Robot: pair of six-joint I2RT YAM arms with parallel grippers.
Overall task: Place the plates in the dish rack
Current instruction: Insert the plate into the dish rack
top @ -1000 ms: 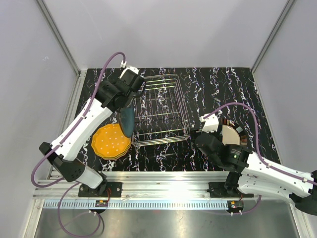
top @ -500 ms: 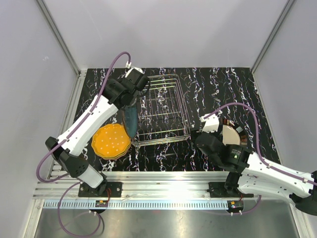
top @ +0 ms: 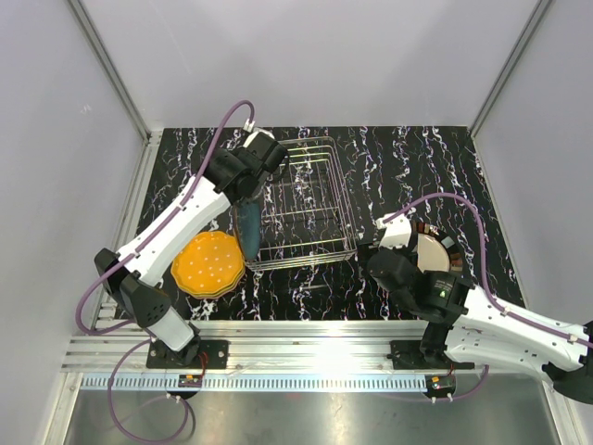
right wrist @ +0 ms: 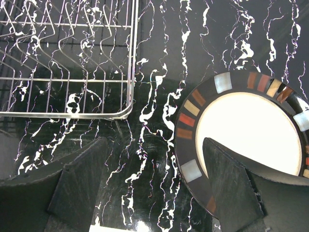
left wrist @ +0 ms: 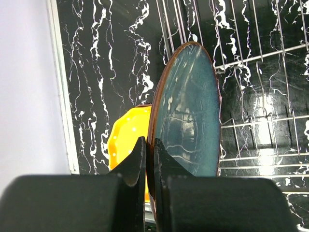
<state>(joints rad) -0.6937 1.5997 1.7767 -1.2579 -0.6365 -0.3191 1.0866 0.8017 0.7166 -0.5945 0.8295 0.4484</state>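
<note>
My left gripper [top: 246, 197] is shut on the rim of a dark blue-green plate with a brown edge [top: 247, 232]. It holds the plate on edge at the left side of the silver wire dish rack [top: 301, 199]. In the left wrist view the plate [left wrist: 188, 111] stands upright over the rack's left bars [left wrist: 251, 72], pinched between my fingers [left wrist: 148, 142]. An orange dotted plate [top: 208, 264] lies flat left of the rack. My right gripper [right wrist: 155, 145] is open, low over the table beside a black-rimmed cream plate [right wrist: 246, 130].
The black-rimmed plate [top: 434, 252] lies flat right of the rack, partly under my right arm. The rack's near right corner [right wrist: 123, 112] is close to my right gripper. Grey walls enclose the black marbled table [top: 408, 158].
My left arm has carried the blue-green plate slightly right and lower, still at the rack's left edge. The right arm has not moved.
</note>
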